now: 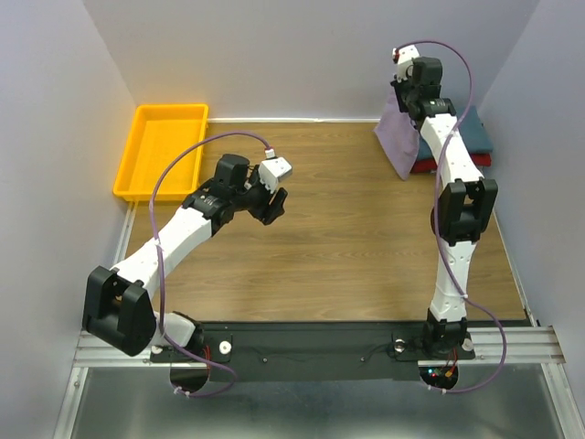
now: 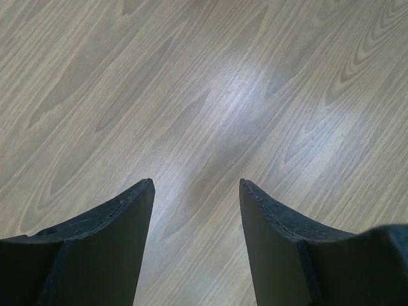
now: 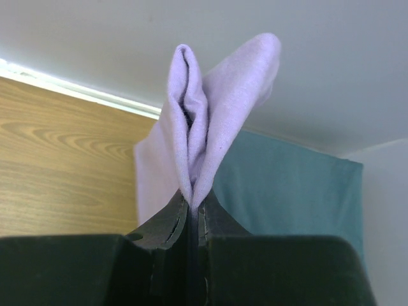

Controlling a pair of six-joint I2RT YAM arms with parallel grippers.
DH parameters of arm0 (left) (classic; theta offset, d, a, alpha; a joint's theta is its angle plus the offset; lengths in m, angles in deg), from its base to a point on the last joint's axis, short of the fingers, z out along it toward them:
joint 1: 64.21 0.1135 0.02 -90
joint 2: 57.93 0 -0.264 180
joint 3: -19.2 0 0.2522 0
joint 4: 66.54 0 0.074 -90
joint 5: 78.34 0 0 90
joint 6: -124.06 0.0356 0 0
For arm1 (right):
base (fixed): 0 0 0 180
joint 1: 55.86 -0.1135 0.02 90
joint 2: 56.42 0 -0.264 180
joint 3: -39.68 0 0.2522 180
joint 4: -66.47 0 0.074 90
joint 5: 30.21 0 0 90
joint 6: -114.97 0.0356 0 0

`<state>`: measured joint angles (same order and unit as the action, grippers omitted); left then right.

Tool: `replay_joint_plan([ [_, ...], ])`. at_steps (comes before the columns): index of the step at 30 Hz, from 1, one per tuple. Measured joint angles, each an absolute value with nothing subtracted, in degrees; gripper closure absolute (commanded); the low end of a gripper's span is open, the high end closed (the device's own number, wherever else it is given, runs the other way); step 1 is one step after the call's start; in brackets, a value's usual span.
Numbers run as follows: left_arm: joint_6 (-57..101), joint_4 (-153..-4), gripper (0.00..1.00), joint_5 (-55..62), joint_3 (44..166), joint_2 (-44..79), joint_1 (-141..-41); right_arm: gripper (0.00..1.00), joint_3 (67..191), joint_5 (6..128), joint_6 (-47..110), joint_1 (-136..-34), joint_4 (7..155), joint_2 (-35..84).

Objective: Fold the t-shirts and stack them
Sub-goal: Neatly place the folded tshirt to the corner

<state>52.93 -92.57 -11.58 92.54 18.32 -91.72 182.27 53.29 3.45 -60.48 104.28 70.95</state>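
My right gripper (image 1: 402, 85) is raised at the back right and shut on the lavender-purple t-shirt (image 1: 399, 137), which hangs down from it in a folded bunch. In the right wrist view the lavender cloth (image 3: 197, 134) is pinched between the closed fingers (image 3: 167, 223). Under and behind it lies the dark teal folded t-shirt (image 3: 287, 191), also seen from above (image 1: 475, 137), stacked on the red folded one (image 1: 448, 165). My left gripper (image 1: 272, 206) is open and empty over bare wood, its fingers (image 2: 121, 223) spread apart.
A yellow-orange plastic tray (image 1: 142, 155) stands at the back left. The wooden table (image 1: 338, 238) is walled by white panels at the left, back and right. The right arm (image 1: 455, 210) stands in front of the stack.
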Motion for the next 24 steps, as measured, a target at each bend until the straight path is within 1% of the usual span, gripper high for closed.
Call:
replay_joint_plan([
  [1,52.89,-92.53,0.30,-11.52,92.54,18.32,-91.72,0.99,182.75,53.14,3.25,-60.35,104.26,70.95],
  [6,52.54,-91.83,0.29,-10.75,92.14,18.28,-91.72,0.99,184.24,52.70,2.66,-59.96,104.43,70.95],
  [15,52.52,-91.46,0.29,-10.36,90.39,18.14,-91.72,0.99,186.21,52.76,1.55,-59.83,105.83,70.95],
  [24,52.56,-91.22,0.28,-10.25,90.39,18.14,-91.72,1.00,191.56,52.94,-1.27,-59.33,106.29,70.86],
])
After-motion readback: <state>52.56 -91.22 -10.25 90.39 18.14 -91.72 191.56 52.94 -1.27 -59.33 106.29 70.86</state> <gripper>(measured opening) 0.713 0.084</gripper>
